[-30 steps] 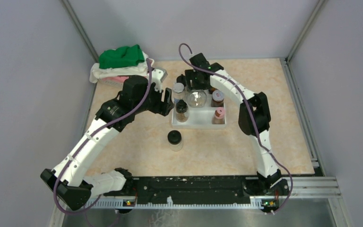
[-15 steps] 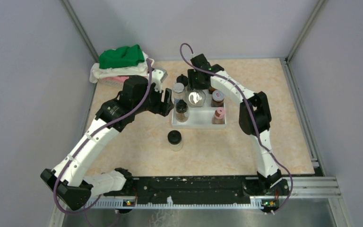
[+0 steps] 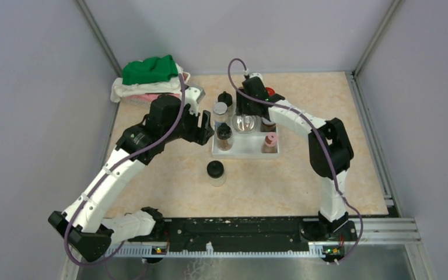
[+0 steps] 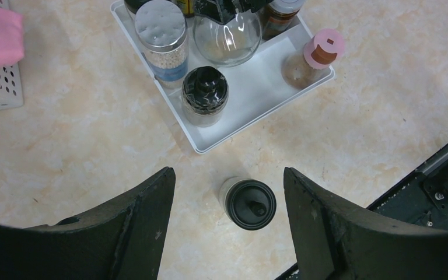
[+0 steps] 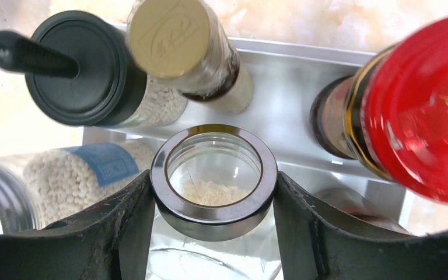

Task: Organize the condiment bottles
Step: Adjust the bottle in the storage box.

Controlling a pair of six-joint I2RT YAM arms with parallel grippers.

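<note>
1. Right gripper straddles the round glass jar in the middle of the white tray. Its fingers sit against the metal neck ring; cannot tell whether clamped or merely touching.
2. Jar: rigid, smooth, breakable, nearly empty, so likely light. Neck ring looks the best hold; belly too wide.
3. Left gripper released, empty, above a black-capped jar on the surface, near side of the tray.

You have open table on every side of the lone black-capped jar, from the tray's front rim to the near edge. The tray itself is crowded. Bottles stand close around the round jar, and the right gripper fills both sides of its neck. A cloth-heaped basket blocks the back left corner.
</note>
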